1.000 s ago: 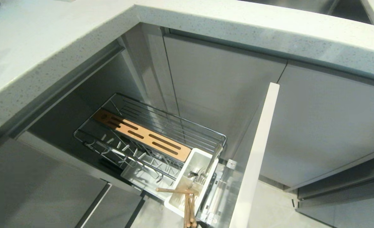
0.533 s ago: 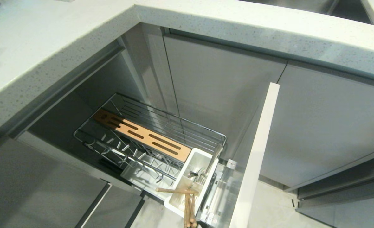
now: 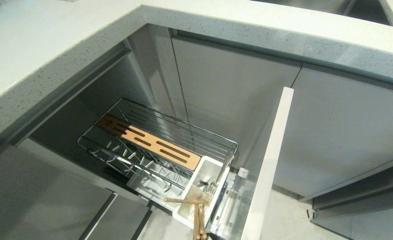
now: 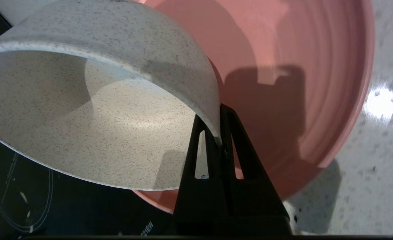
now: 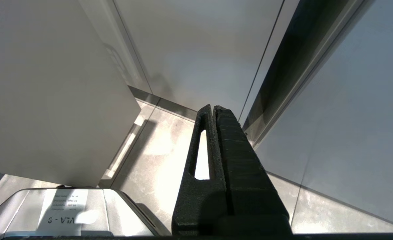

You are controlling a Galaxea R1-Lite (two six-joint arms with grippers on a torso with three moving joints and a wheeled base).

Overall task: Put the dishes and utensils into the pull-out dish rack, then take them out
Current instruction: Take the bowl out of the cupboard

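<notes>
two black fingers (image 4: 213,146) of the left gripper (image 4: 219,141) are pinched on the rim of the cream-white bowl (image 4: 93,110), which hangs tilted with its speckled inside showing. just behind the bowl lies the pink plate (image 4: 303,83) on the speckled grey countertop (image 4: 376,166), and a black surface (image 4: 33,200) with faint white rings shows under the bowl's other side. neither of these things shows in the head view. the right gripper (image 5: 214,111) hangs low beside pale cabinet doors over the floor, its fingers pressed together on nothing. in the head view the pull-out dish rack (image 3: 156,146) stands drawn out below the counter corner; its plate prongs hold no dishes. its white cutlery tub (image 3: 201,191) at the near right end holds the metal spoon (image 3: 223,168) and the chopsticks (image 3: 198,220).
</notes>
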